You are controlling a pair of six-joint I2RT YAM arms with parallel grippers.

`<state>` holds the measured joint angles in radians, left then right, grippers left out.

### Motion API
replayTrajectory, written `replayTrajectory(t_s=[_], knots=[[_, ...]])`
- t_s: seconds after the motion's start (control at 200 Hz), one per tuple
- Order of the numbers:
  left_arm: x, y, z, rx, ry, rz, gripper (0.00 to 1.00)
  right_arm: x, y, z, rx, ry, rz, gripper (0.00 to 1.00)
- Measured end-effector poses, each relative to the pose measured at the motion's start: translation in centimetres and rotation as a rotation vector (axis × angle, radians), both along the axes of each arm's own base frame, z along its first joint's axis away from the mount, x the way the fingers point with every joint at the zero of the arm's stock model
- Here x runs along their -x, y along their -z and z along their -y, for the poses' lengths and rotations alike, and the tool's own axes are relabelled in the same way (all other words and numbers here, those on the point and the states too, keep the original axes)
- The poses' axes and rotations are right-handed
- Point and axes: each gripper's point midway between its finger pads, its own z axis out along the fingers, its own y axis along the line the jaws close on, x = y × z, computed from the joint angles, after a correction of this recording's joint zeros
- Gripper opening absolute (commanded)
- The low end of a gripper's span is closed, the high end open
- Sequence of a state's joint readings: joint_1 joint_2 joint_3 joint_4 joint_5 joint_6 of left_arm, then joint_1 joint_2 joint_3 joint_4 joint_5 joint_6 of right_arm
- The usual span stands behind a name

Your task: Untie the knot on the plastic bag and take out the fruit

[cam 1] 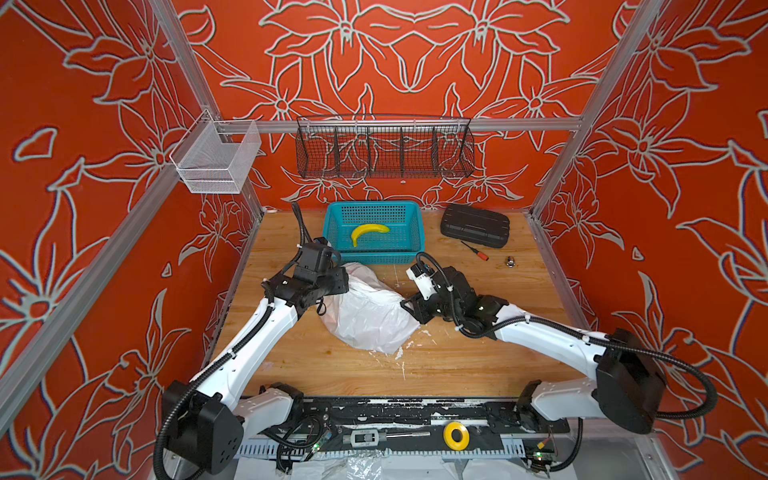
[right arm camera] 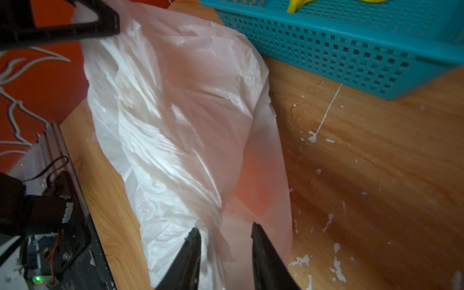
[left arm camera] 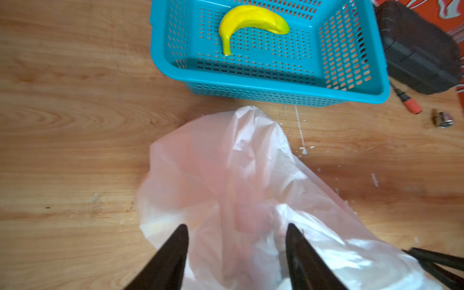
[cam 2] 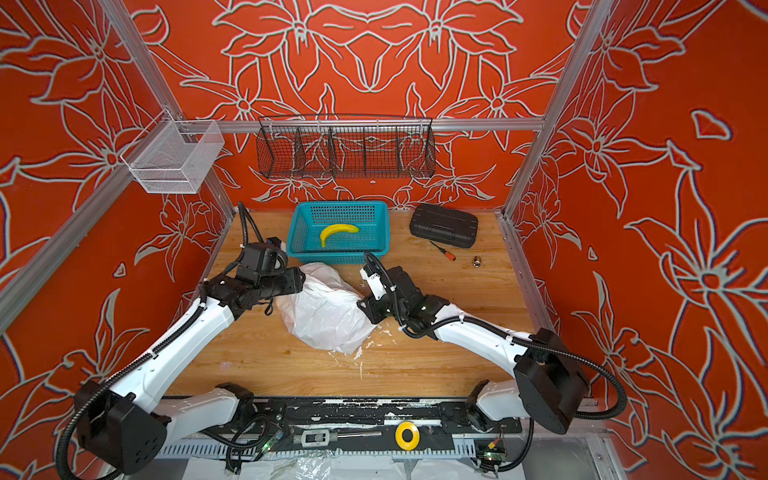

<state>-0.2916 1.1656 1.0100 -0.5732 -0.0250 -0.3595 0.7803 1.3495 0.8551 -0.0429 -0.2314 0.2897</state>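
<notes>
White plastic bag [cam 1: 365, 311] on the desk [cam 1: 457, 353], at 6 o'clock of the teal basket [cam 1: 374, 254]; knot not discernible. Both spread, the left gripper [left arm camera: 237, 226] and right gripper [right arm camera: 226, 227] flank it at 10 and 3 o'clock. Advisable: locate the knot before pinching.

left arm [cam 1: 266, 328] and right arm [cam 1: 552, 345] reach in from the near corners, forearms angled inward and low. left wrist [cam 1: 320, 284] and right wrist [cam 1: 453, 291] turn toward the centre, near each other but apart. left gripper [left arm camera: 237, 226]: jaws spread wide. right gripper [right arm camera: 225, 227]: jaws parted, narrower gap.
</notes>
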Motion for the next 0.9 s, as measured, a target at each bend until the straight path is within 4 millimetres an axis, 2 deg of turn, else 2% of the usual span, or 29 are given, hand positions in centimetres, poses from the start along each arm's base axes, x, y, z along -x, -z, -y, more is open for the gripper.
replayTrajectory(t_s=[0.175, 0.395, 0.5, 0.605, 0.711, 0.901], knots=[[0.2, -0.6, 1.1, 0.029, 0.068, 0.012, 0.79, -0.3, -3.3, -1.2, -0.027, -0.036, 0.088, 0.56], [-0.2, -3.1, 2.4, 0.001, 0.205, 0.108, 0.91, 0.3, -6.2, -3.7, -0.016, -0.154, 0.218, 0.61], [-0.2, -3.6, 2.7, -0.061, 0.295, 0.15, 1.0, 0.0, -6.2, -4.7, 0.029, -0.211, 0.256, 0.61], [0.0, -3.8, 3.1, -0.161, 0.405, 0.186, 0.98, -0.3, -5.3, -5.6, 0.086, -0.268, 0.267, 0.61], [0.3, -3.6, 3.1, -0.259, 0.507, 0.205, 0.97, -0.8, -4.0, -6.3, 0.14, -0.305, 0.264, 0.52], [0.9, -2.3, 3.1, -0.382, 0.67, 0.169, 0.97, -0.7, -1.5, -6.4, 0.208, -0.351, 0.23, 0.17]])
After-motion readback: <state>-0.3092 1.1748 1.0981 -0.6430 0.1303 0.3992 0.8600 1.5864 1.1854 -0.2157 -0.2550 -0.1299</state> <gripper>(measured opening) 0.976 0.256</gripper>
